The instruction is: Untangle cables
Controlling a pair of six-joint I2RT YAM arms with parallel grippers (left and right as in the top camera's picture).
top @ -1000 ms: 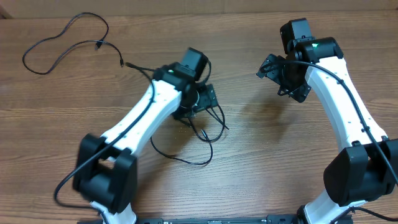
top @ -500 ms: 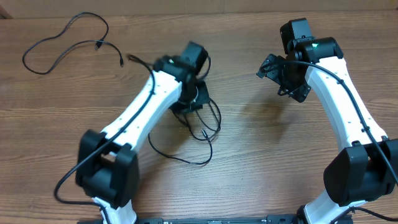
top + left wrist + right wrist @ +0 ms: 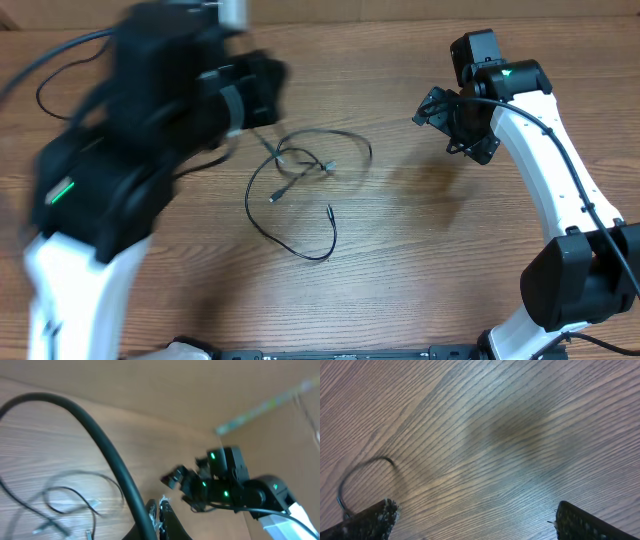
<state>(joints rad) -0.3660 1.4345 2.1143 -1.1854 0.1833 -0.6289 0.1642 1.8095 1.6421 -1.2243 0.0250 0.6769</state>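
Cable bundle (image 3: 300, 165): located at centre of table (image 3: 420, 250), loose loop trailed toward 6 o'clock, plug ends lying free. One second ago bundle was bunched under left gripper; now spread wider, one strand drawn toward 10 o'clock.
Right gripper (image 3: 455, 128): held wide open, empty, at 3 o'clock of bundle, unmoved.
Left gripper (image 3: 159, 508): closed fully within last second, raised high at 11 o'clock, blurred; strand between fingers cannot be confirmed.
Second cable (image 3: 42, 98): at 10 o'clock, mostly hidden by left arm (image 3: 120, 170).
Judgement: pull-apart begun, knot not yet cleared.
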